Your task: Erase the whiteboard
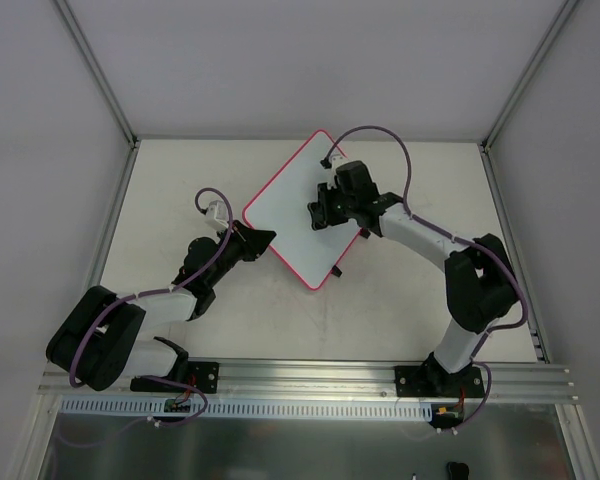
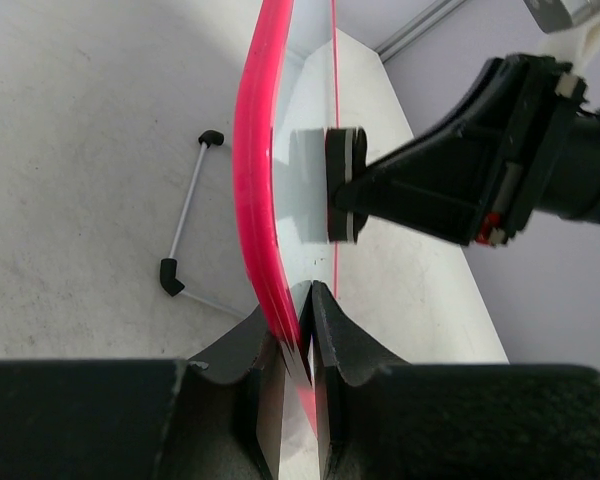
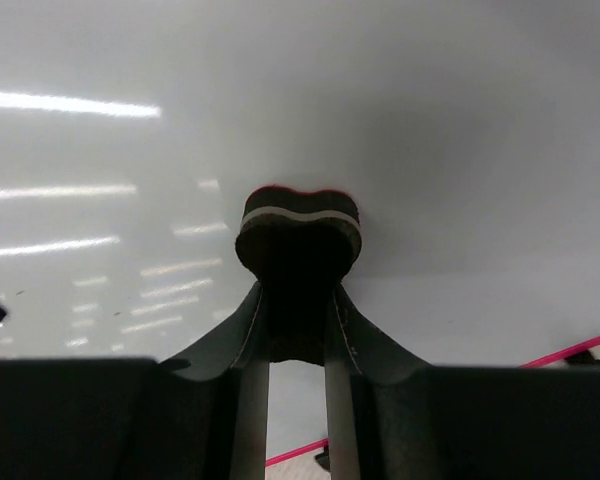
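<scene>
The whiteboard (image 1: 285, 205), white with a red-pink rim, lies turned like a diamond at the middle of the table. My left gripper (image 1: 263, 240) is shut on its lower left edge; in the left wrist view the jaws (image 2: 307, 300) pinch the pink rim (image 2: 250, 170), and the board is seen edge-on. My right gripper (image 1: 320, 212) is shut on a small black eraser block (image 3: 300, 228) with a pale stripe. The eraser is pressed flat against the white face (image 3: 430, 120). From the left wrist, the eraser (image 2: 345, 183) touches the board. No writing shows on the board.
A thin metal rod with black ends (image 2: 185, 215) is part of the stand behind the board. Small black tabs (image 1: 338, 270) sit at its lower right edge. Grey enclosure walls surround the table, and an aluminium rail (image 1: 310, 375) runs along the near edge.
</scene>
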